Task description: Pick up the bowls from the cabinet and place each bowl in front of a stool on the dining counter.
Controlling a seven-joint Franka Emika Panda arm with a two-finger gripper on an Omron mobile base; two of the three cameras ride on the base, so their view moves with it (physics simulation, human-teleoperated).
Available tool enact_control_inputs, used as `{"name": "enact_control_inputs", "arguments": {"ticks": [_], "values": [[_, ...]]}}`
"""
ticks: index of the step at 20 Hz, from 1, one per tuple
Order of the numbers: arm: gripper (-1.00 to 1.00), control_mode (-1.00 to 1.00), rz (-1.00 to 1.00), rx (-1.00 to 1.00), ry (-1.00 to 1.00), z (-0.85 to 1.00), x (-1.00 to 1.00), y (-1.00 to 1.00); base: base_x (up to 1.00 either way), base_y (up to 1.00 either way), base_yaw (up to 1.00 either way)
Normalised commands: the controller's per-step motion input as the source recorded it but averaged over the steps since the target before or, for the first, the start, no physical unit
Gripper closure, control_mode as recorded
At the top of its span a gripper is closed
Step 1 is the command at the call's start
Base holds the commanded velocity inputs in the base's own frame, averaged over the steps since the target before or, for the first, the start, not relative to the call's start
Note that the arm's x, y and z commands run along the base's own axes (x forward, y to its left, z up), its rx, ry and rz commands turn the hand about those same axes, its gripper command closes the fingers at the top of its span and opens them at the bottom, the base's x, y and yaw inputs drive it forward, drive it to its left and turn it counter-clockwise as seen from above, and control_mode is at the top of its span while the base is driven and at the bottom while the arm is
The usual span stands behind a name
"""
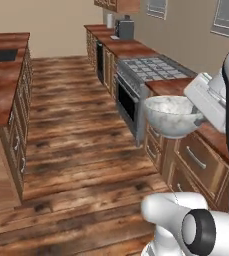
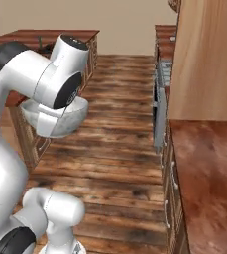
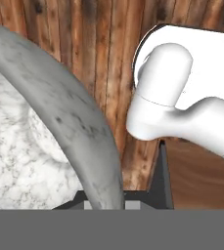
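The mottled grey-white bowl hangs in the air above the wooden floor, in the aisle between the counter on the left and the stove run on the right. The end effector is pinched narrow onto its rim.
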Motion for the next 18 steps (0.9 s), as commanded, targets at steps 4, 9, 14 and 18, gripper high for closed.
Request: {"name": "enact_control_inputs", "arguments": {"ticks": [4,9,14,18], "values": [[1.0,1.0,0.0,0.0,0.0,0.0,0.0,0.0,0.88,-0.16,0.73],[1.0,1.0,0.0,0.0,0.0,0.0,0.0,0.0,1.0,-0.11,0.57],[1.0,1.0,0.0,0.0,0.0,0.0,0.0,0.0,0.76,-0.11,0.86],[1.0,1.0,0.0,0.0,0.0,0.0,0.0,0.0,0.28,-0.04,1.0]]}}
